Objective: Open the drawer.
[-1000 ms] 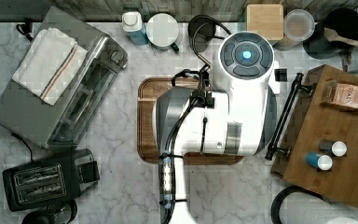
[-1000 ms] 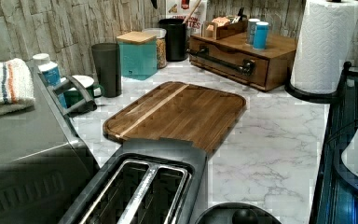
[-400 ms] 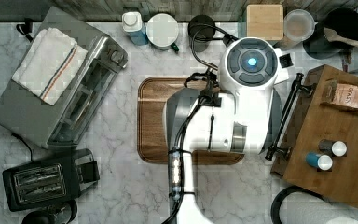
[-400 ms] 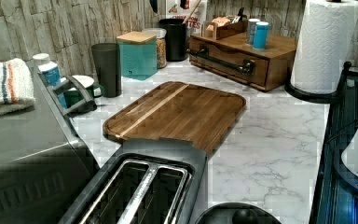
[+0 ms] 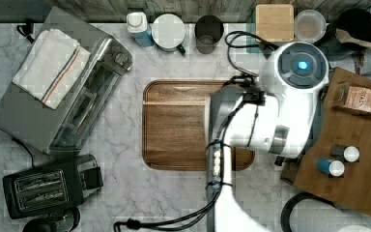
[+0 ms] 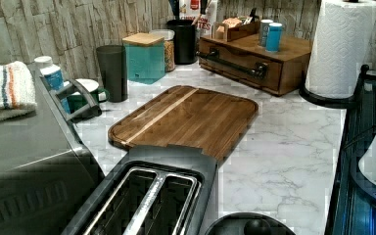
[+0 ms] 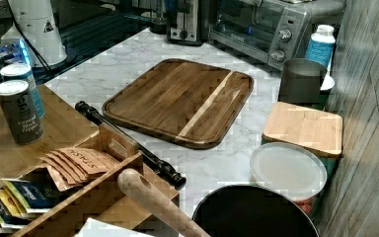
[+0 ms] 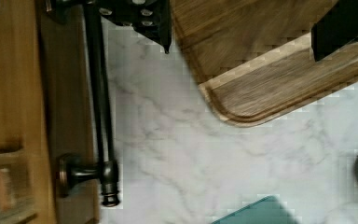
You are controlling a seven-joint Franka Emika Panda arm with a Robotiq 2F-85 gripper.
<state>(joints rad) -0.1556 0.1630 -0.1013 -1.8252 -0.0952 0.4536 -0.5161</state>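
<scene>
On the marble counter, the big items are standing around a wooden cutting board: a toaster oven with a folded towel on it at the top view's left, a black toaster below it, and the wooden cabinet at the top view's right. The white robot arm is reaching over the board's right part and is covering the cabinet's front edge in the top view.

The drawer is sitting closed in the front of this cabinet, at the far end of the counter in the left view, beside the paper towel roll. Its black bar handle is running along the front.

The gripper is hanging over the counter strip between the board and the drawer, with its fingers standing wide apart. One finger is well above the handle, on the side away from the drawer front, near one end of the bar; it is not touching the bar. The other finger is over the board, well apart from the handle.

On the cabinet top, two small jars are standing near a rack of tea bags.
</scene>
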